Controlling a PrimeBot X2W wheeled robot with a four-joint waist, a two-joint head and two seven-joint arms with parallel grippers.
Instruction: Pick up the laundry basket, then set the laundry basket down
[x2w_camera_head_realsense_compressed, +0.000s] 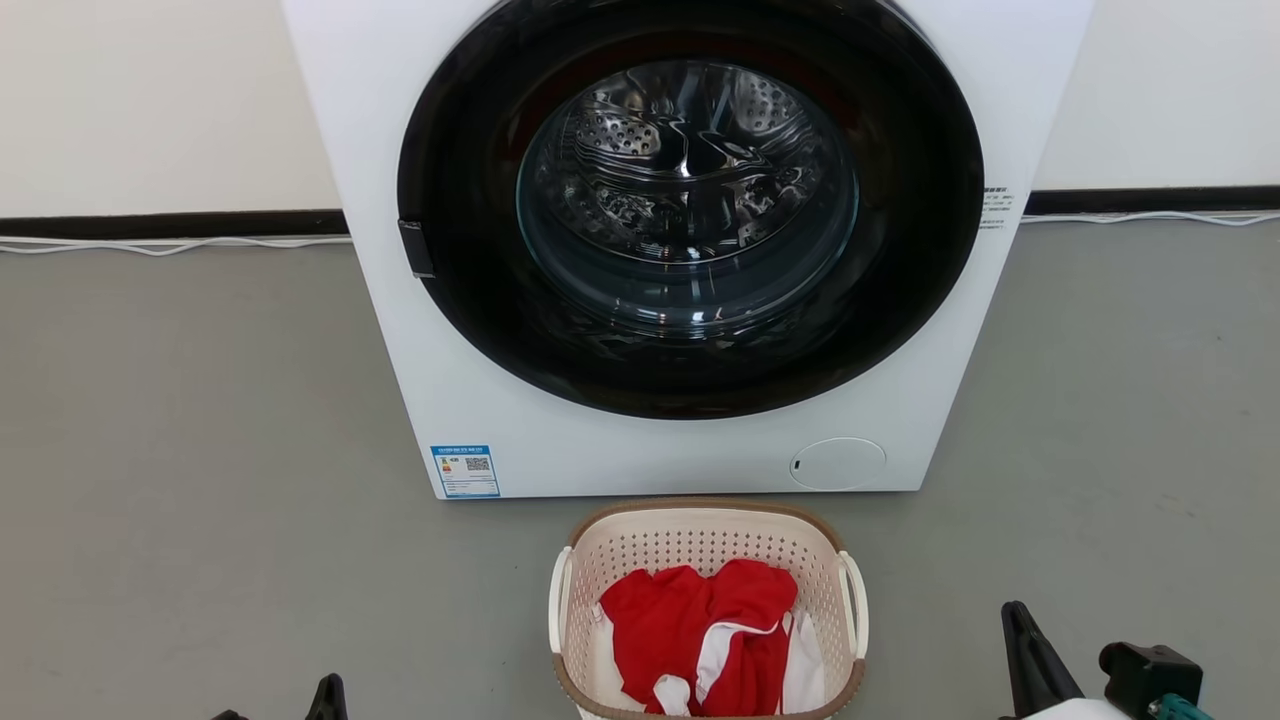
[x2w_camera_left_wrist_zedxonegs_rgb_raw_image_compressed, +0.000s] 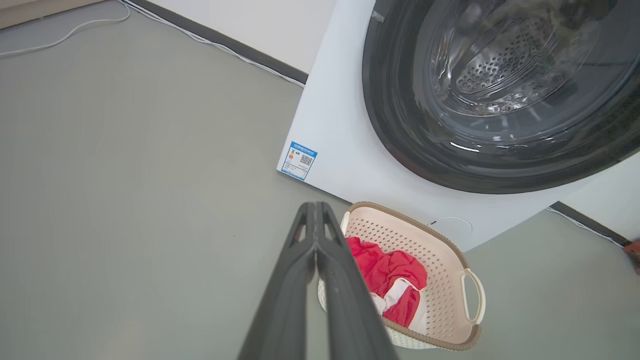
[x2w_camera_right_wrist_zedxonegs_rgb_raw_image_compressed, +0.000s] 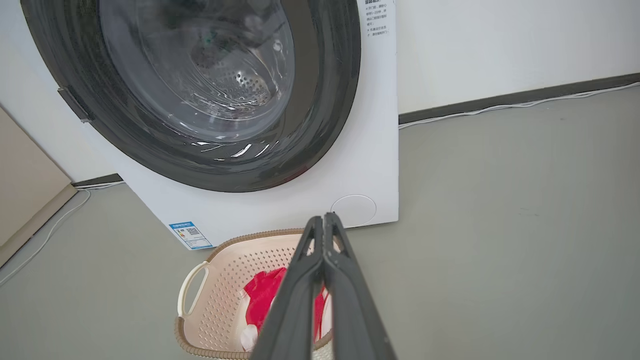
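Observation:
The laundry basket (x2w_camera_head_realsense_compressed: 610, 560), cream perforated plastic with a brown woven-look rim and white side loop handles, stands on the grey floor just in front of the washing machine, holding red and white clothes (x2w_camera_head_realsense_compressed: 700, 640). It also appears in the left wrist view as the basket (x2w_camera_left_wrist_zedxonegs_rgb_raw_image_compressed: 445, 280) and in the right wrist view as the basket (x2w_camera_right_wrist_zedxonegs_rgb_raw_image_compressed: 220, 285). My left gripper (x2w_camera_left_wrist_zedxonegs_rgb_raw_image_compressed: 315, 206) is shut and empty, hanging above the floor at the basket's left side. My right gripper (x2w_camera_right_wrist_zedxonegs_rgb_raw_image_compressed: 324, 218) is shut and empty, above the floor to the right of the basket. In the head view the right gripper (x2w_camera_head_realsense_compressed: 1015, 612) sits low right and the left gripper (x2w_camera_head_realsense_compressed: 328, 685) low left.
A large white washing machine (x2w_camera_head_realsense_compressed: 430, 330) with a round dark glass door (x2w_camera_head_realsense_compressed: 690, 200) stands directly behind the basket against a white wall. White cables (x2w_camera_head_realsense_compressed: 160, 245) run along the dark baseboard. Open grey floor (x2w_camera_head_realsense_compressed: 200, 500) spreads to both sides.

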